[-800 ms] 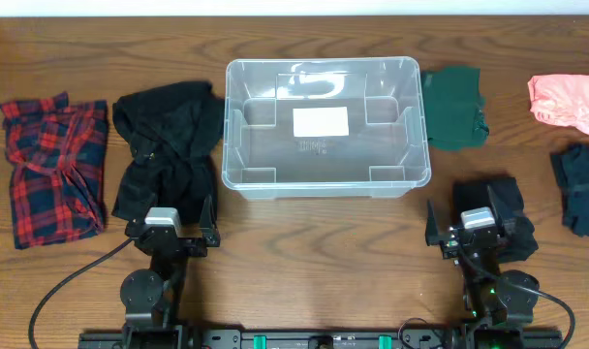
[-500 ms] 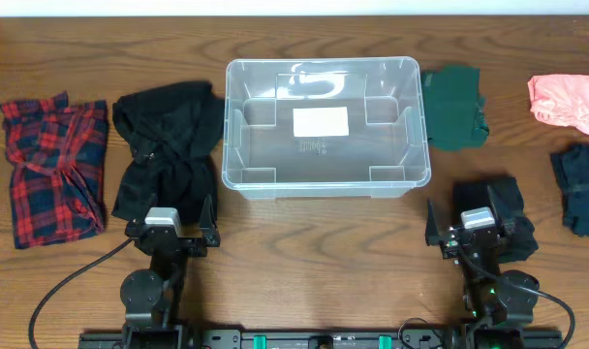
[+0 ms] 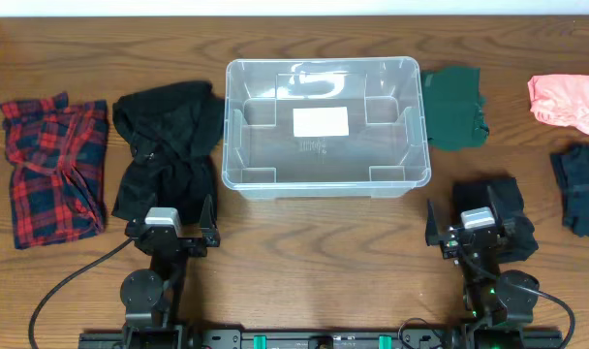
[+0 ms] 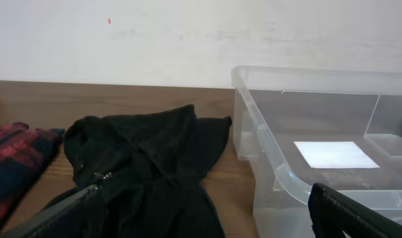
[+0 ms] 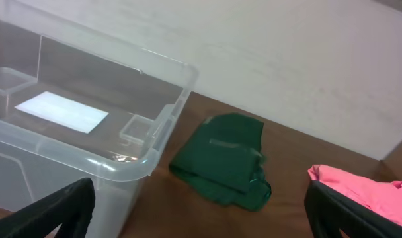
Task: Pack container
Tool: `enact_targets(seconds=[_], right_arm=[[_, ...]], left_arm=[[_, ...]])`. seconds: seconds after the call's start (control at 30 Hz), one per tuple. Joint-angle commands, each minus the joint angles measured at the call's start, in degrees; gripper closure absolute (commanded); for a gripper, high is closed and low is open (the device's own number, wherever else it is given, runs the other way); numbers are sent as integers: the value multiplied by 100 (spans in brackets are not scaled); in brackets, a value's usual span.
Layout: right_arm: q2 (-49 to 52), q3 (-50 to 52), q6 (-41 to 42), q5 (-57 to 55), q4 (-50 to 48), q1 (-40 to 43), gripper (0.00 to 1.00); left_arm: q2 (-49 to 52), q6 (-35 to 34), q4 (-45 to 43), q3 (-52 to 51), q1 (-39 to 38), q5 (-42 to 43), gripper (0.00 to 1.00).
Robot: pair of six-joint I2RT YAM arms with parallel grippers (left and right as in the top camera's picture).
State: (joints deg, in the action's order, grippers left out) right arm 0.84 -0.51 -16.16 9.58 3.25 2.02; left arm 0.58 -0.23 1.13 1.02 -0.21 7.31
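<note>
Resting left gripper (image 3: 170,215) and right gripper (image 3: 474,218) wide apart, gripping nothing; finding empty tub (image 3: 324,191) central, likely for reaching clothes (image 3: 167,145) on 2 sides.

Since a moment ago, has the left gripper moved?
No. The left gripper sits where it was beside the black garment, same offset from the near-left corner of the container.

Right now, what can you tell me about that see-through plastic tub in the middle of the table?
The container is a clear plastic rectangular tub with rounded corners, a rolled rim and moulded ribs inside. It stands upright and lidless on the wooden table, empty, with a white label on its base. A black garment lies close beside one short side, a green cloth just off the other.
</note>
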Motion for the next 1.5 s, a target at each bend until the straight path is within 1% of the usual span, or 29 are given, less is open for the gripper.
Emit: enact_targets(seconds=[0.0, 0.73, 0.83, 0.93, 1.0, 1.13, 1.37, 1.47], right_arm=[[-13, 15, -81, -13, 22, 81, 1], [-13, 17, -81, -15, 22, 81, 1], [-13, 15, -81, -15, 22, 81, 1], [-13, 15, -81, -13, 22, 81, 1], [-13, 15, -81, -13, 22, 81, 1], [-13, 15, -81, -13, 22, 81, 1], [-13, 15, -81, -15, 22, 81, 1], [-13, 17, -81, -15, 22, 81, 1]], left_arm=[[-35, -50, 227, -79, 24, 107, 2], [-35, -55, 205, -79, 24, 114, 2], [-35, -365, 151, -28, 26, 125, 2], [72, -678, 310, 295, 26, 125, 2], [323, -719, 455, 643, 28, 87, 2], [1320, -715, 1075, 1652, 81, -155, 2], [4033, -713, 2651, 3775, 334, -195, 2], [4999, -717, 3084, 4402, 341, -190, 2]])
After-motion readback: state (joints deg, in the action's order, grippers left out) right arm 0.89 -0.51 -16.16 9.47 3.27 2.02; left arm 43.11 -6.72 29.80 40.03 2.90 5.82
